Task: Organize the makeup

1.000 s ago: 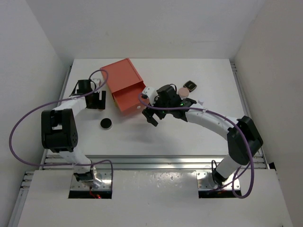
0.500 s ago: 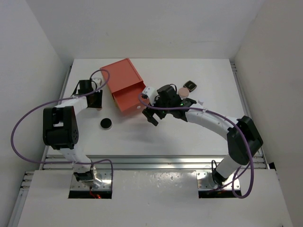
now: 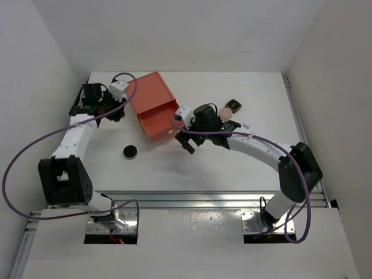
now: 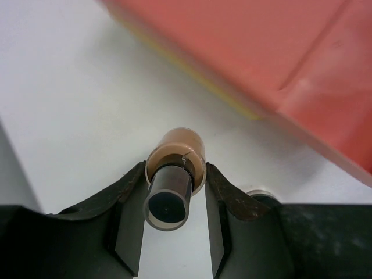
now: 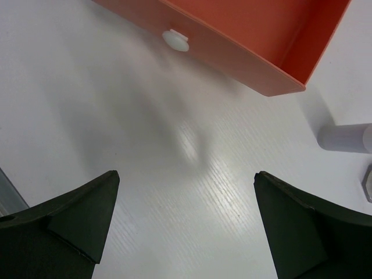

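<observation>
Your left gripper (image 4: 174, 174) is clamped on a tan tube (image 4: 174, 148), at 9 o'clock of the orange drawer box (image 3: 152, 102). Your right gripper (image 5: 186, 212) hangs with its fingers wide apart at the box's 5 o'clock. The black disc (image 3: 130, 151) lies at its 7 o'clock. The peach compact (image 3: 226, 111) and black compact (image 3: 233, 105) lie at 3 o'clock.

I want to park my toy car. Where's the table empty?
The near strip before the black disc and right gripper is bare, also the far right corner. It's crowded around the orange box, left gripper with its tube, and peach compact.
</observation>
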